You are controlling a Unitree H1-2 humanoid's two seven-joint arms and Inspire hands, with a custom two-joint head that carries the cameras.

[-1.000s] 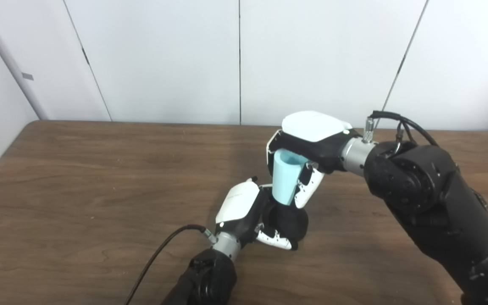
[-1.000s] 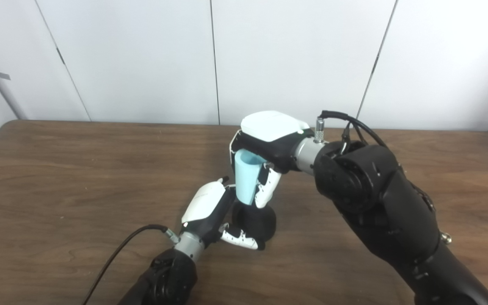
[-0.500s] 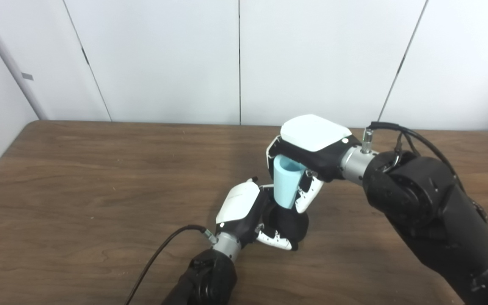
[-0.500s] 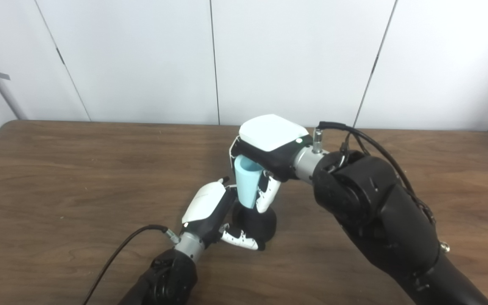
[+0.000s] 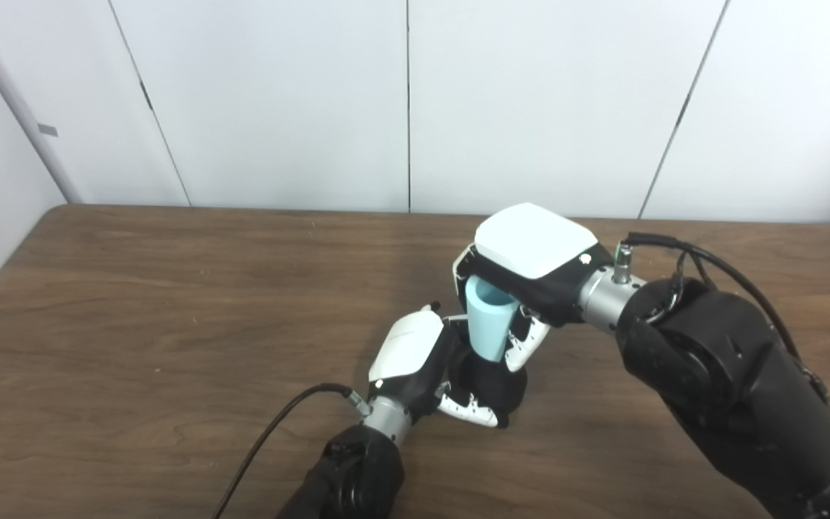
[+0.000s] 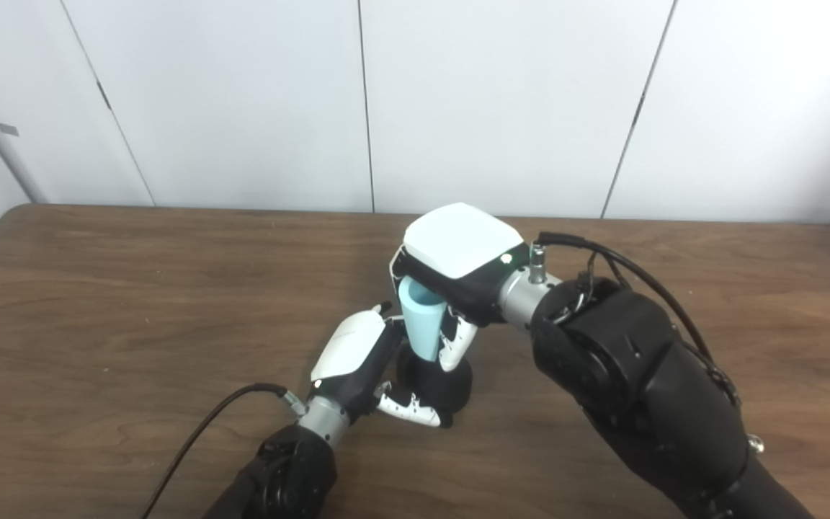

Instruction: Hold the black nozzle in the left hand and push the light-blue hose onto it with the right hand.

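The black nozzle (image 5: 494, 386) stands on the brown table with its wide base down, near the middle. My left hand (image 5: 422, 364) is shut on it from the left, fingers wrapped around its lower part. The light-blue hose (image 5: 487, 326) is a short upright tube directly above the nozzle, its lower end meeting the nozzle's top. My right hand (image 5: 530, 270) is shut on the hose from above and from the right. The joint between hose and nozzle is partly hidden by the fingers (image 5: 523, 342).
The wooden table (image 5: 170, 303) stretches to the left and right of the hands. A black cable (image 5: 271, 432) runs from my left wrist to the bottom edge. White wall panels stand behind the table's far edge.
My right hand has moved down with the hose, so the tube sits lower on the nozzle. The left hand and the nozzle have stayed in place.
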